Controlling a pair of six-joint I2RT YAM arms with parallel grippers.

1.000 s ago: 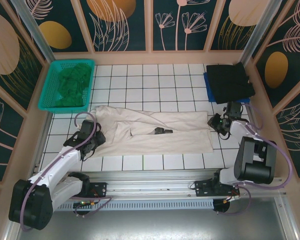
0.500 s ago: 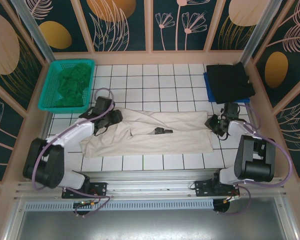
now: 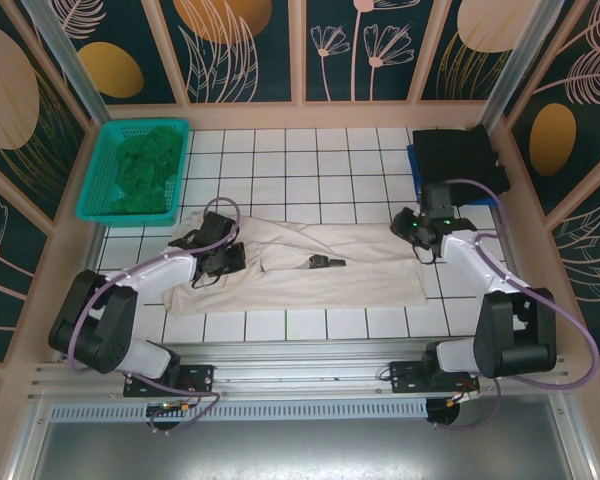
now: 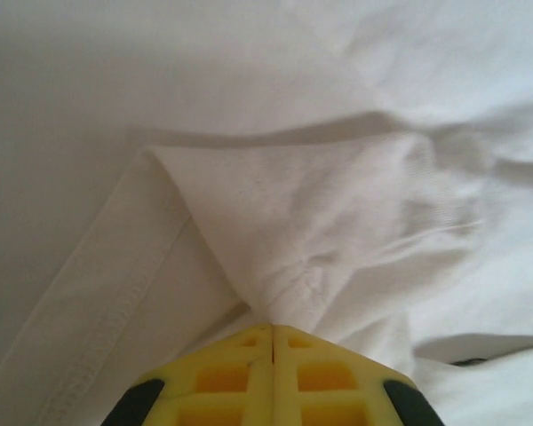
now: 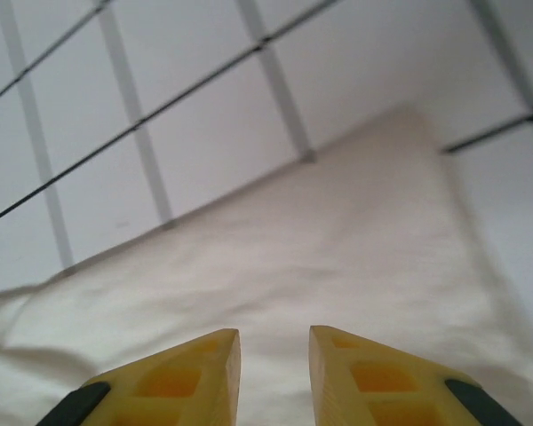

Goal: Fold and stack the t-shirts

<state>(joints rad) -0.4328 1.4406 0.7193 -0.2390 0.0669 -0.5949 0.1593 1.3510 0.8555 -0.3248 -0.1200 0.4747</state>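
Note:
The cream-white t-shirt [image 3: 340,285] lies spread flat across the middle of the tiled table. My left gripper [image 3: 225,258] rests on its left part, shut on a pinched fold of the cream cloth [image 4: 293,213]; the left gripper's [image 4: 273,327] yellow fingers meet with the fold running into them. My right gripper [image 3: 405,228] hovers at the shirt's upper right corner [image 5: 416,120], and the right gripper [image 5: 274,342] is open with cloth below. A folded black t-shirt [image 3: 462,162] lies at the back right. The dark green t-shirt [image 3: 142,168] is bunched in the basket.
The teal mesh basket [image 3: 95,205] stands at the back left. The black shirt rests on a blue pad [image 3: 416,172]. A small dark mark [image 3: 326,262] sits on the cream shirt's middle. White tiles [image 3: 300,160] stretch behind the shirt; patterned walls enclose the table.
My left gripper shifted a little down and right onto the shirt and closed on a fold. My right gripper moved up and left to the shirt's upper right corner.

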